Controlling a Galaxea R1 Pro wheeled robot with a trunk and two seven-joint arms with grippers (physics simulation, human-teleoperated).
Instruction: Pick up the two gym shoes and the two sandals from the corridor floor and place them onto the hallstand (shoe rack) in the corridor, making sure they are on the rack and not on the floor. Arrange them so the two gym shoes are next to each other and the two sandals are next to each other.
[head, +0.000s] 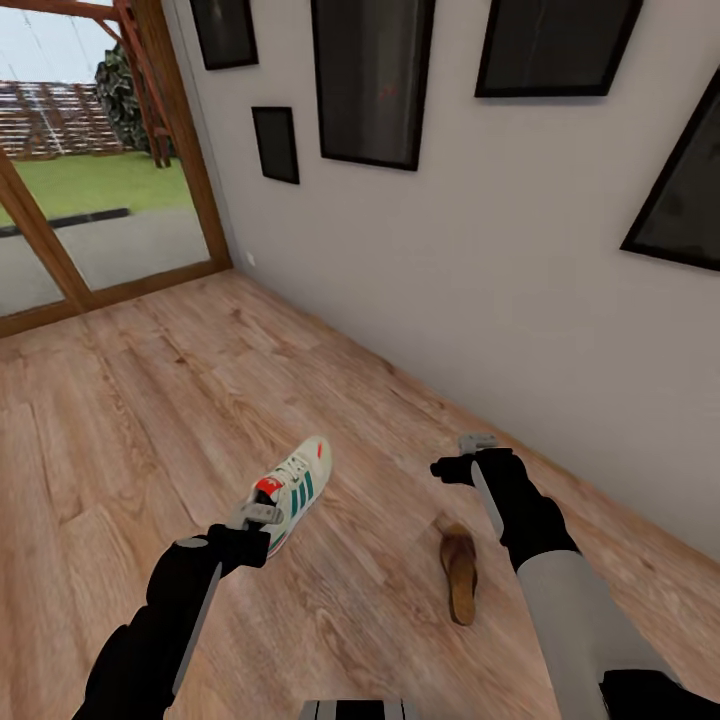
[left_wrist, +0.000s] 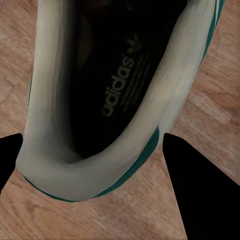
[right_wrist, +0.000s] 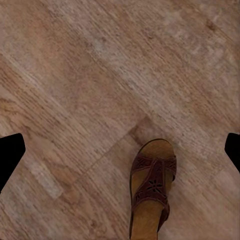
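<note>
The left gripper (head: 262, 517), jaws closed, grips the heel of a gym shoe (head: 296, 490) on the corridor floor (head: 130, 420). The right gripper (head: 462, 452) hangs open above a sandal (head: 460, 572). Beyond them stands a grey wall (head: 480, 250) with dark frames (head: 370, 80) and a glass door (head: 90, 200).

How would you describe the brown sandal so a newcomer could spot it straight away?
Start at the grey wall hung with dark picture frames and drop to the light wood-plank floor at its foot. The dark brown leather sandal lies flat there, below the right gripper. Unlike the cream-white sneaker with green stripes nearby, it is low and open-heeled, with a wide patterned band.
</note>
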